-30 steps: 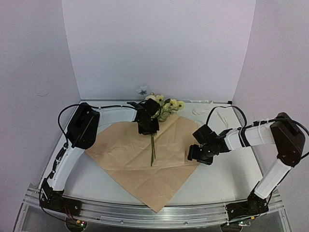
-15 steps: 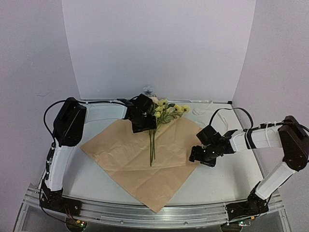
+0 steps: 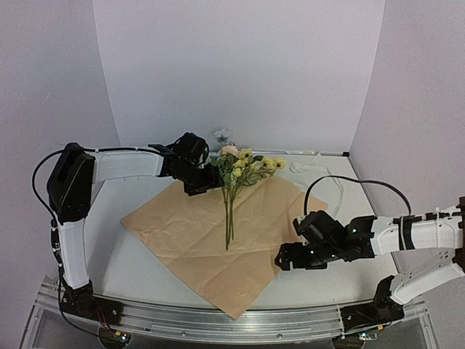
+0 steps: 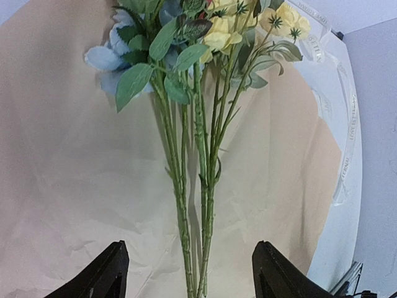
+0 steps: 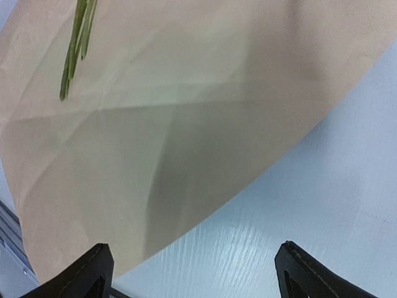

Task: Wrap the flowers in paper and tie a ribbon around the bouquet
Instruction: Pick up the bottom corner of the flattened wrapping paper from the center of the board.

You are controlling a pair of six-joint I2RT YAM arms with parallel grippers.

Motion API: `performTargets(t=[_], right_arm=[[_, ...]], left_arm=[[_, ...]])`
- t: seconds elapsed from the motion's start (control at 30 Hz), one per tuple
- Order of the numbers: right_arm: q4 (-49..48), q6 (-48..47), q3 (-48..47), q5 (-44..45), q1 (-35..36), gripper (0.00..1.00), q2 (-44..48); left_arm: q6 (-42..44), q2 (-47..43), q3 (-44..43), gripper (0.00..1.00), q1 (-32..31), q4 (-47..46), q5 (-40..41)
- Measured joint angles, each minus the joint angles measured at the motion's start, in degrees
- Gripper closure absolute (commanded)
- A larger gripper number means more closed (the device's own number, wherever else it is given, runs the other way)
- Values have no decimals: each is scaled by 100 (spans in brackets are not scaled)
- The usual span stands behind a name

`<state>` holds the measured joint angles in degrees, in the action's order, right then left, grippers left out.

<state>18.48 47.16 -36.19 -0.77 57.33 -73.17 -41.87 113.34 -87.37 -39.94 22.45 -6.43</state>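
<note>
left hand (image 3: 205,182) beside the blooms; flowers (image 3: 243,166) on creased paper (image 3: 182,225)

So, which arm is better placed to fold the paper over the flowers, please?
Probably the right gripper: open, it hovers at the paper's right edge; the left gripper is up by the flowers' blooms.

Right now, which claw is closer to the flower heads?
The left claw, right beside the flowers at the far corner of the paper. The right claw is at the paper's near right edge, away from the blooms.
</note>
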Motion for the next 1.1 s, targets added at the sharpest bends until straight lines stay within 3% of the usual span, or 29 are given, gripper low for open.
performTargets(t=[0.23,0.43,0.6,0.83,1.1], right_arm=[[-177,182,318,332,1251,23,243],[-385,280,305,621,2190,35,-346],[-628,330,218,750,2522,33,-985],[-840,204,-389,917,2609,16,-1351],[-833,242,-952,1258,2162,15,-1377]], left_arm=[[-6,-903,1251,30,-8,-221,-160],[-23,-1895,2126,30,-13,-349,-137],[43,-2906,2846,31,-82,-455,-86],[282,-4056,3663,31,-441,-548,-106],[839,-4847,4013,36,-498,-702,-280]])
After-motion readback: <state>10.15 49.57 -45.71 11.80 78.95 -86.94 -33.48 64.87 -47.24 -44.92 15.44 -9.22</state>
